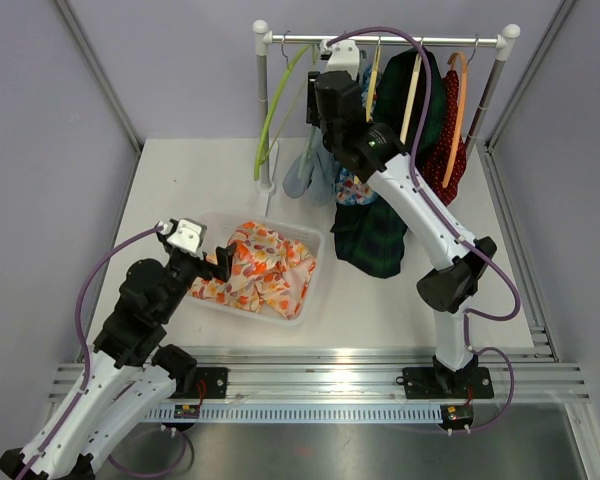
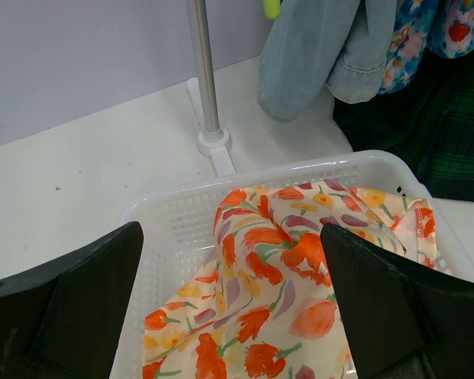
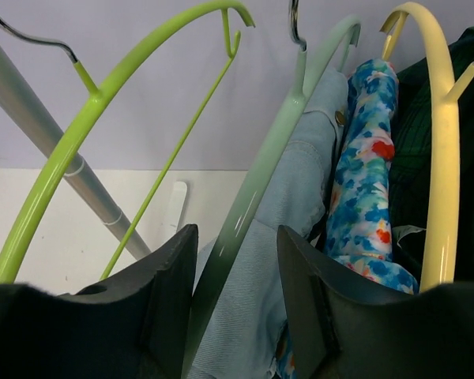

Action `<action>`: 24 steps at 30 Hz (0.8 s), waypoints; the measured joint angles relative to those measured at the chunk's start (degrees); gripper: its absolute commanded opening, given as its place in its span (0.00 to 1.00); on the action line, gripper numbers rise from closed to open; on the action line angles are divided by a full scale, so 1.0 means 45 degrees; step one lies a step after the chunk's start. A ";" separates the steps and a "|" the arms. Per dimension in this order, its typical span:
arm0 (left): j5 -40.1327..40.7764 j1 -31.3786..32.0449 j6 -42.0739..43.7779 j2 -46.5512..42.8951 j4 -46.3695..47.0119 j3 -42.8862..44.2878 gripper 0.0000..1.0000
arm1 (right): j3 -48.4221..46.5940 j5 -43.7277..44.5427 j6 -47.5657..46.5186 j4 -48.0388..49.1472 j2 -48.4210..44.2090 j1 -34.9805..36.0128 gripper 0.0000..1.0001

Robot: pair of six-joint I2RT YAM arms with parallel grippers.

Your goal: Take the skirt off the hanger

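Right gripper (image 3: 237, 237), upper centre of the top view: jaws apart, straddling the pale green hanger (image 3: 257, 181), probably to steady it. The denim skirt (image 3: 300, 181) hangs on this hanger. Left gripper (image 2: 233, 300), lower left: jaws wide apart, empty, over the basket (image 2: 300, 167), probably on standby.

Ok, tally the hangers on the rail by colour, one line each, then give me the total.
lime green hanger: 1
pale green hanger: 1
yellow hanger: 1
cream hanger: 1
orange hanger: 1
Total: 5
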State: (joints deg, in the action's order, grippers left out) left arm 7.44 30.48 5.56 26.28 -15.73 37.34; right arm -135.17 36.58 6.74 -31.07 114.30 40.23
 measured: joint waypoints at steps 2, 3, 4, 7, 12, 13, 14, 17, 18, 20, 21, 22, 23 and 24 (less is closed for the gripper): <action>-0.0010 0.0000 0.0000 -0.0019 0.0000 0.0000 0.99 | 0.0083 -0.0005 -0.0015 0.0000 -0.0005 0.0005 0.51; -0.0015 0.0000 0.0000 -0.0019 0.0000 0.0000 0.99 | 0.0121 -0.0005 -0.0010 -0.0005 -0.0005 0.0005 0.51; -0.0015 -0.0005 0.0000 -0.0024 -0.0005 0.0000 0.99 | 0.0165 -0.0010 -0.0010 -0.0005 -0.0005 0.0005 0.50; -0.0019 0.0000 0.0000 -0.0073 -0.0015 0.0000 0.99 | 0.0291 -0.0029 -0.0053 -0.0005 -0.0005 0.0005 0.37; -0.0024 0.0000 0.0000 -0.0165 -0.0015 0.0000 0.99 | 0.0525 0.0141 -0.0267 0.0019 -0.0029 0.0000 0.13; -0.0024 0.0000 0.0000 -0.0165 -0.0015 0.0000 0.99 | 0.0534 0.0053 -0.0393 0.0034 -0.0044 -0.0010 0.03; -0.0024 0.0000 0.0000 -0.0165 -0.0015 0.0000 0.99 | 0.0544 -0.0005 -0.0466 0.0058 -0.0044 -0.0010 0.00; -0.0029 0.0000 0.0000 -0.0165 -0.0015 0.0000 0.99 | 0.0544 -0.0049 -0.0695 0.0083 -0.0087 0.0029 0.00; -0.0029 0.0000 0.0000 -0.0170 -0.0015 0.0000 0.99 | 0.0544 -0.0053 -0.0782 0.0083 -0.0126 0.0029 0.00; -0.0034 0.0000 0.0000 -0.0170 -0.0015 0.0000 0.99 | 0.0544 -0.0092 -0.0928 0.0083 -0.0228 0.0029 0.00; -0.0034 0.0000 0.0000 -0.0180 -0.0015 0.0000 0.99 | 0.0544 -0.0136 -0.0971 0.0083 -0.0282 0.0029 0.00; -0.0034 0.0000 0.0000 -0.0180 -0.0015 0.0000 0.99 | 0.0544 -0.0170 -0.0996 0.0078 -0.0345 0.0029 0.00; -0.0039 0.0000 0.0000 -0.0189 -0.0015 0.0000 0.99 | 0.0529 -0.0214 -0.1015 0.0058 -0.0398 0.0029 0.00; -0.0039 0.0000 0.0000 -0.0199 -0.0015 0.0000 0.99 | 0.0461 -0.0291 -0.1025 -0.0019 -0.0457 0.0029 0.00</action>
State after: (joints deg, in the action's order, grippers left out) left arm 7.27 30.48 5.56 25.39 -15.79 37.34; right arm -133.10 35.27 2.13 -31.16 112.25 40.36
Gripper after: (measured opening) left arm 0.987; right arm 0.208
